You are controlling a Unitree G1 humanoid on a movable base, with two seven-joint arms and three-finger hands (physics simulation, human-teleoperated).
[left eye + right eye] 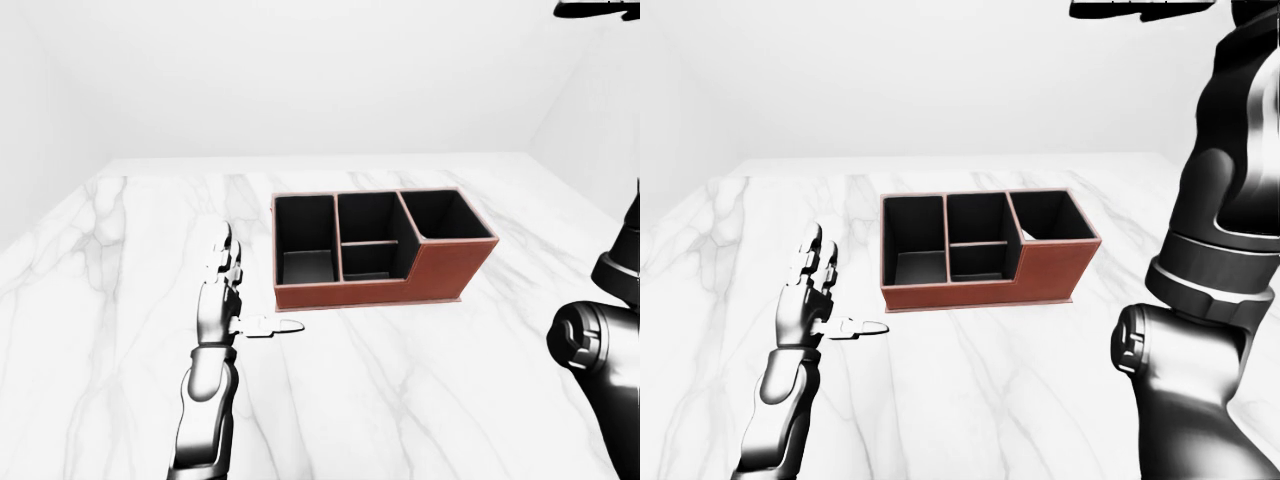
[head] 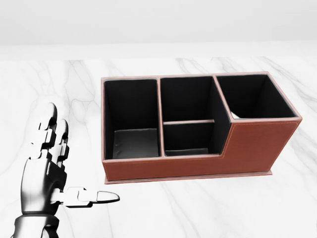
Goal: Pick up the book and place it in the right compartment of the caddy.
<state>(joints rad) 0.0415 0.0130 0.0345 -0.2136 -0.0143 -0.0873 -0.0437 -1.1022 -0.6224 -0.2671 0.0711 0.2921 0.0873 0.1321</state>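
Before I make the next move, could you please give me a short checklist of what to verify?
1. Book located: not ok; none shows on the table.
2. Caddy upright and square on the table: ok.
3. Right compartment free: cannot tell; dark inside, with a pale sliver at its lower left corner.
4. Left hand clear of the caddy: ok; fingers open, to its left, apart.
5. Right arm raised to the top edge; whether the dark shape there is its fingers or the book: cannot tell.
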